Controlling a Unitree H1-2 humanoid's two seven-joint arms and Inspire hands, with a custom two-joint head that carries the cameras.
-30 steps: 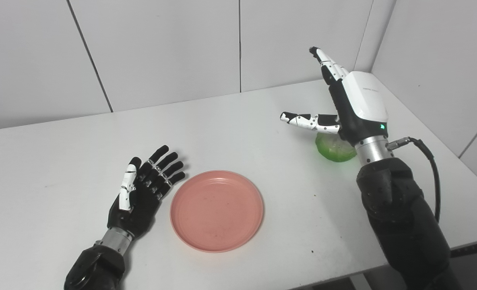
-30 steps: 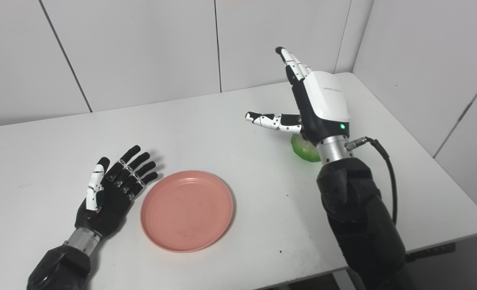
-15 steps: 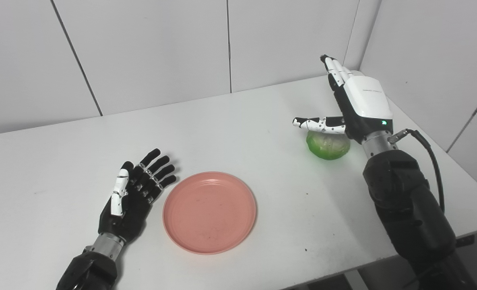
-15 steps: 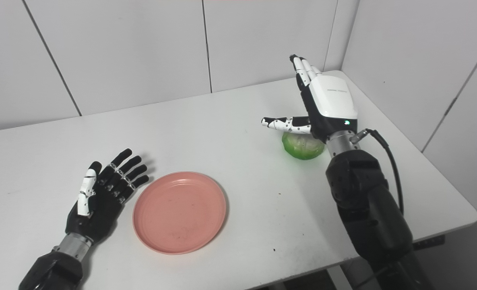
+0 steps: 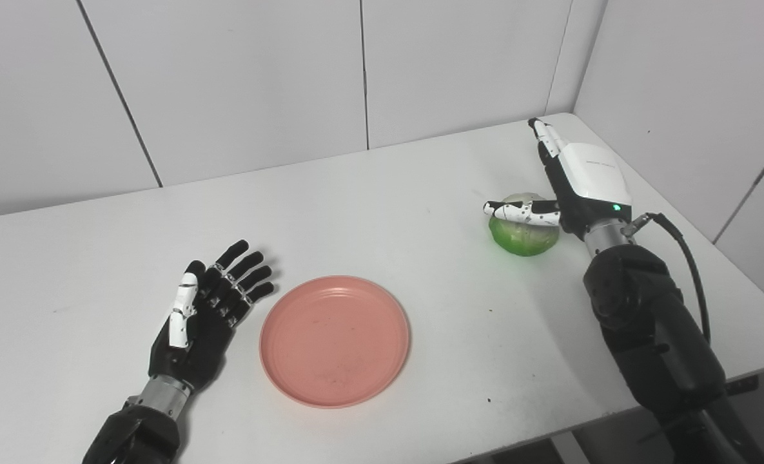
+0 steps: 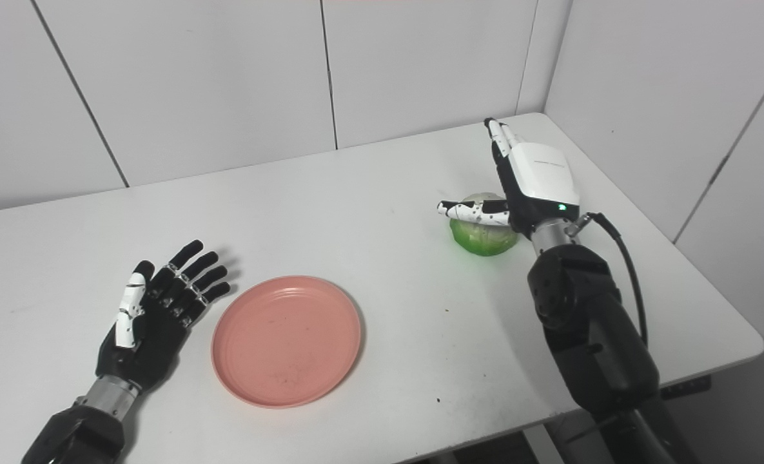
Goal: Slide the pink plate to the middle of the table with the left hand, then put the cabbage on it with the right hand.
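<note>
The pink plate (image 5: pixel 334 339) lies flat near the front middle of the white table (image 5: pixel 369 206). My left hand (image 5: pixel 204 316) rests open on the table just left of the plate, fingers spread, a small gap from its rim. The green cabbage (image 5: pixel 523 232) sits at the right side of the table. My right hand (image 5: pixel 578 180) is open at the cabbage's right side, fingers pointing away toward the far corner, thumb stretched across the cabbage's top. It also shows in the right eye view (image 6: pixel 536 180). The hand is not closed on the cabbage.
White wall panels stand close behind the table and along its right side, meeting at the far right corner (image 5: pixel 565 109). The table's front edge (image 5: pixel 549 438) shows at the lower right. A black cable (image 5: pixel 685 258) hangs off my right forearm.
My right hand has come down and away from me, from above the cabbage to beside it, thumb now across its top. The camera shifted. The plate has not moved; the left hand has pulled back slightly toward me.
</note>
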